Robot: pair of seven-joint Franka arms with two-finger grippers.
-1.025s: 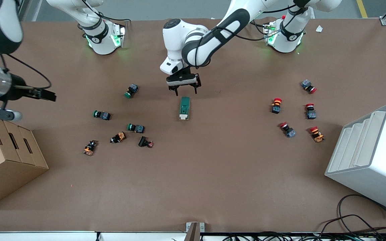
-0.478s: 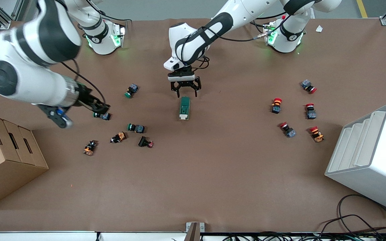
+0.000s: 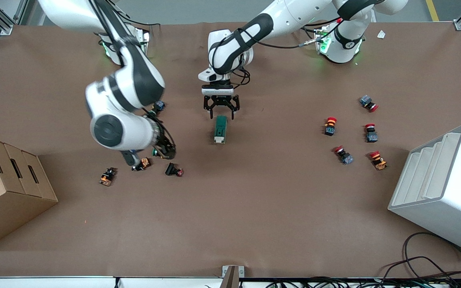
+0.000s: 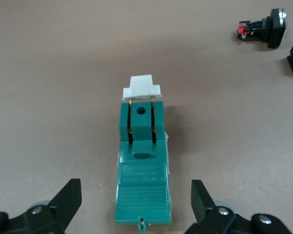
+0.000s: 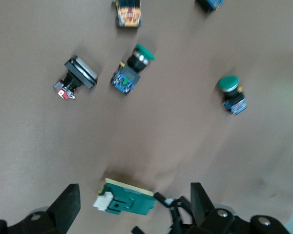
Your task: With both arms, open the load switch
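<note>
The load switch [image 3: 220, 129], a dark-green block with a white toggle [image 3: 218, 139] at its end nearer the front camera, lies flat at mid-table. My left gripper [image 3: 221, 109] hangs open just over its other end. In the left wrist view the load switch [image 4: 142, 165] lies between the spread fingers [image 4: 68, 200], untouched, with its toggle [image 4: 142, 87] pointing away. My right gripper [image 3: 168, 151] is open in the air over the push-buttons toward the right arm's end. Its wrist view shows the load switch [image 5: 124, 202] and the left gripper [image 5: 173, 214] below it.
Green-capped [image 3: 158, 107], orange [image 3: 141, 164] and black-and-red [image 3: 173, 170] push-buttons lie beside the right gripper. Red-capped push-buttons [image 3: 329, 125] sit toward the left arm's end. A cardboard box [image 3: 10, 188] and a white bin [image 3: 442, 188] stand at the table's two ends.
The right arm has swung in from the right arm's end of the table to above the push-button cluster. The left gripper has squared up over the switch's end, staying open.
</note>
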